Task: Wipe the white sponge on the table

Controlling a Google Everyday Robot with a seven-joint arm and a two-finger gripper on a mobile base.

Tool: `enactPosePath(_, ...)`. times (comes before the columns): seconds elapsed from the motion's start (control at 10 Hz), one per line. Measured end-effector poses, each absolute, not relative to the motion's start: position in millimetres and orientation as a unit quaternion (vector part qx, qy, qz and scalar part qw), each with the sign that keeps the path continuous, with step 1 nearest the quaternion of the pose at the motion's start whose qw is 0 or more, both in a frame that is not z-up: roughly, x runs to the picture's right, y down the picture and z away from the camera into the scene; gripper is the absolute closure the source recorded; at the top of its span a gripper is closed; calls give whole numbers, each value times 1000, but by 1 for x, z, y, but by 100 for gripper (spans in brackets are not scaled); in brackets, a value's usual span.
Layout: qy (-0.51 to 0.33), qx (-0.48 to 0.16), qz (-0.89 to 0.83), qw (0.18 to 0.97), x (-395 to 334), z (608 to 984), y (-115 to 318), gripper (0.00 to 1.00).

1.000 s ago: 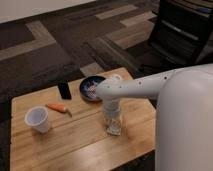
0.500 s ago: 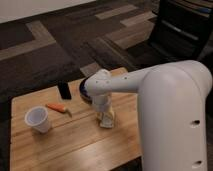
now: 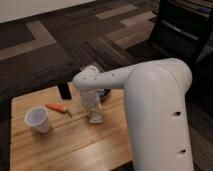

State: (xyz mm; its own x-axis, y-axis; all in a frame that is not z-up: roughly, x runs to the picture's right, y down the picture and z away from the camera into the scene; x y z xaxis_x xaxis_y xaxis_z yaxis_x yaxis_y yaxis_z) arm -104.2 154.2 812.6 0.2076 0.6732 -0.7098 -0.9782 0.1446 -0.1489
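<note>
A: What has just changed?

B: The arm has swung further toward the middle of the frame, so its big white shell now covers the right half of the counter (image 3: 75, 145). The end effector (image 3: 94, 116) is above the counter's centre, pressed together on the white sponge (image 3: 95, 119), which is held above the wood.

A: So the wiping?

B: I'd judge it not under way, with the pad off the table.

A: And against the earlier frame?

B: The end effector has shifted slightly left, nearer the carrot (image 3: 58, 107). The cup (image 3: 38, 119), the dark block (image 3: 63, 90) and the bowl (image 3: 103, 93) behind the arm stay put.
</note>
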Motion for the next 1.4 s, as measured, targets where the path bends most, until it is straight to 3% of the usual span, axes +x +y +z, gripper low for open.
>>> enactPosePath(0.5,215,-326,539,746,-145,793,151,100)
enactPosePath(1.4,231,-303,534,755,-126,742,165,100)
